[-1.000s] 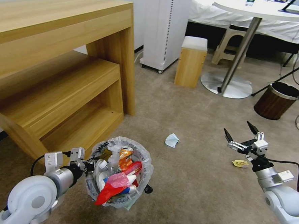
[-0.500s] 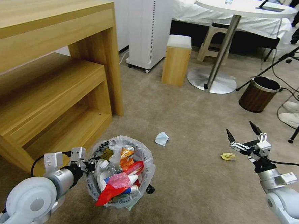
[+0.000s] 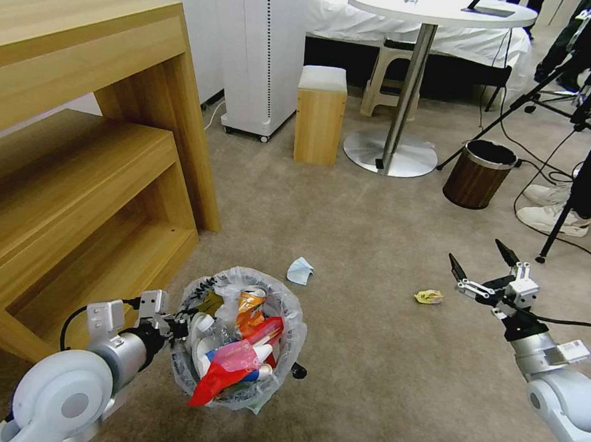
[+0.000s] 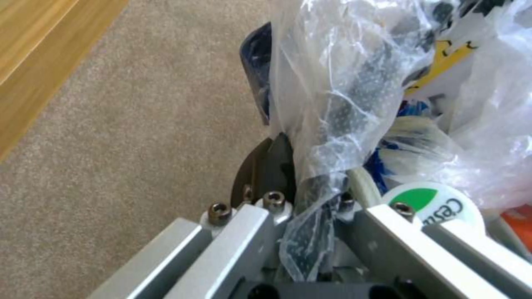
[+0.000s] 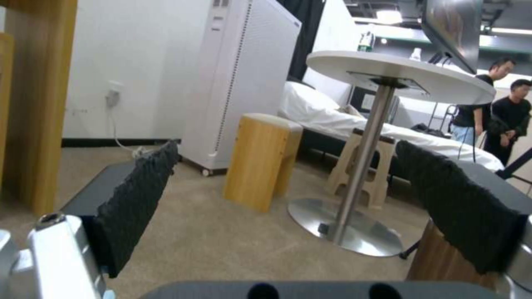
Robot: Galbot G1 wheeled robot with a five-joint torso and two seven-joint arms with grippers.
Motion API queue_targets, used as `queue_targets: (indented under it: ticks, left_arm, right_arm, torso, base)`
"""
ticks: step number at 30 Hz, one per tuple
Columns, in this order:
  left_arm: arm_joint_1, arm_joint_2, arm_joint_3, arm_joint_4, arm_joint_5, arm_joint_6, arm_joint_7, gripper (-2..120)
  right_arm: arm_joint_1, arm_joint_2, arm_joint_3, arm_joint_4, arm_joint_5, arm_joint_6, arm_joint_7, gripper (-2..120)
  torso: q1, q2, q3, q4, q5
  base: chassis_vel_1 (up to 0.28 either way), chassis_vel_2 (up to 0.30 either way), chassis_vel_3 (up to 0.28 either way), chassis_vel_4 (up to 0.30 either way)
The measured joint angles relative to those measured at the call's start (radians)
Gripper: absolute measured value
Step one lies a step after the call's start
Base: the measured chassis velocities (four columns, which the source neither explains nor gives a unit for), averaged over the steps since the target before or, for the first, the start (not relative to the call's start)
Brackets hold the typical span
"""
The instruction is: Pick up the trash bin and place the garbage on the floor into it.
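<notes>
Trash bin (image 3: 238, 341), bagged in crinkly plastic and near full of cartons, cups and a can, hangs off the floor (image 3: 367, 359) from the left gripper (image 3: 172, 327), whose fingers (image 4: 266, 174) are clamped on the rim (image 4: 321, 124) through the liner. I'd judge it light but top-heavy, the film slippery, so the rim pinch looks like the right hold. Two scraps are left: a pale blue tissue (image 3: 300, 270) on the carpet just beyond the bin, and a yellow wrapper (image 3: 428, 296) near the right gripper (image 3: 481, 261), jaws spread wide and empty. Both look soft, weightless and flat, needing a low pinch at the carpet
</notes>
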Motion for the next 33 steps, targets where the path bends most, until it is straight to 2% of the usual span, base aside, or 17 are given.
queue_targets:
  ticks: [12,33]
  left_arm:
    - [-0.003,-0.004,0.004,0.007,0.007,0.000,0.008,0]
    - [-0.009,-0.008,0.009,0.025,0.018,-0.007,0.016,0]
  right_arm:
    - [0.014,-0.002,-0.002,-0.004,-0.013,-0.022,0.009,100]
    - [0.037,0.004,-0.018,-0.022,-0.020,-0.023,0.008,100]
  torso:
    - [0.000,0.000,0.000,-0.0002,0.0000]
    - [0.000,0.000,0.000,-0.0004,0.0000]
  base:
    - [0.000,0.000,0.000,0.000]
    - [-0.085,0.083,0.089,-0.085]
